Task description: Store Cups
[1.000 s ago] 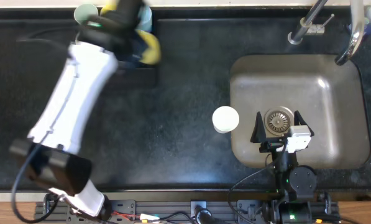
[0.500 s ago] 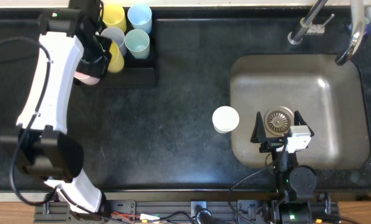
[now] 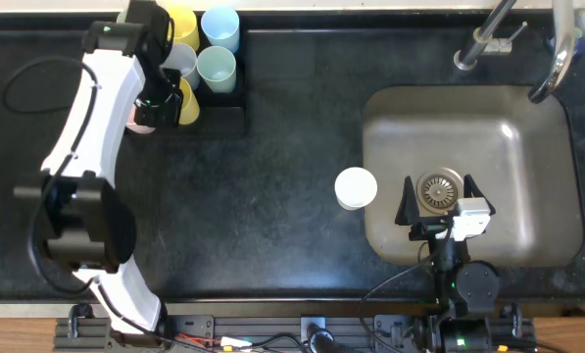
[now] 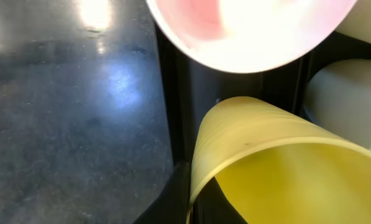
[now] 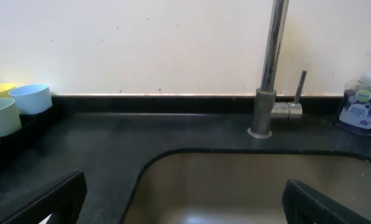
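My left jaws are at the far left of the table [image 3: 272,216], pinching the wall of a yellow cup [image 4: 266,168] at its rim, one finger inside and one outside. That cup sits in the middle of the near row of the black rack [image 3: 223,118]. A pink cup [image 4: 253,25] is just beside it, at the rack's left edge; whether it stands in the rack I cannot tell. Farther back the rack holds a second yellow cup [image 3: 181,22], a light blue cup [image 3: 220,25], a pale grey cup [image 3: 181,59] and a mint cup [image 3: 217,67], packed close together. A white cup [image 3: 356,187] stands alone on the table, just beside the left rim of the sink [image 3: 527,118] and well apart from the rack. My right jaws are spread wide, holding nothing, low over the sink basin and facing the tap [image 5: 272,68].
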{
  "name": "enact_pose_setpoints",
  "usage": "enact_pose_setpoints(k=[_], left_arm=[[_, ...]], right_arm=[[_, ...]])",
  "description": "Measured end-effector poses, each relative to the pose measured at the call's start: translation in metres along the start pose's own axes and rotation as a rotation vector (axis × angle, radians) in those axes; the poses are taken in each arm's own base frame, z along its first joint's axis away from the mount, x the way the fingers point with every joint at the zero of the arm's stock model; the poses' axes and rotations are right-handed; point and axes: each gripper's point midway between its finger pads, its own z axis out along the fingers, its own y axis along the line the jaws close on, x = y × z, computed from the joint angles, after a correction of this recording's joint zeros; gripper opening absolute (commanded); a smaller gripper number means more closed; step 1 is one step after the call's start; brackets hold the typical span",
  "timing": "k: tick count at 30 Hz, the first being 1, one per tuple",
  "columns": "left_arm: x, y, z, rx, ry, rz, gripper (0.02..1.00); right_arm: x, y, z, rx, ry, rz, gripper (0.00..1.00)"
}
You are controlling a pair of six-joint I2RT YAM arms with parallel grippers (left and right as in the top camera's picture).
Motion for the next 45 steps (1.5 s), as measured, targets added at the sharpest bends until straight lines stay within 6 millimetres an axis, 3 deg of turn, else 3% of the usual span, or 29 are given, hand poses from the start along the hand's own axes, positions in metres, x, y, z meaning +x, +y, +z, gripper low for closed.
enact_pose_setpoints(k=[5,16,33,34,35,36,37,38,45], left_arm=[[0.001,-0.004,0.018,-0.026,-0.001,0.000,0.036],[-0.003,-0.002,0.033,-0.065,-0.025,-0.008,0.036],[-0.005,-0.003,0.035,-0.063,-0.036,-0.008,0.058],[-0.005,-0.003,0.035,-0.063,-0.036,-0.008,0.139],[-0.005,-0.003,0.035,-0.063,-0.036,-0.009,0.378],[-0.005,-0.003,0.035,-0.064,-0.038,-0.010,0.726],[-0.005,-0.004,0.036,-0.063,-0.040,-0.010,0.965],[-0.006,-0.004,0.037,-0.064,-0.043,-0.011,1.000],[-0.006,-0.006,0.042,-0.064,-0.048,-0.012,1.000]], right_arm=[[0.000,0.000,0.000,0.000,0.001,0.000,0.998],[0.000,0.000,0.000,0.000,0.000,0.000,0.998],[0.000,0.000,0.000,0.000,0.001,0.000,0.996],[0.000,0.000,0.000,0.000,0.000,0.000,0.998],[0.000,0.000,0.000,0.000,0.000,0.000,0.996],[0.000,0.000,0.000,0.000,0.001,0.000,0.998],[0.000,0.000,0.000,0.000,0.001,0.000,0.996],[0.000,0.000,0.000,0.000,0.000,0.000,0.998],[0.000,0.000,0.000,0.000,0.000,0.000,0.998]])
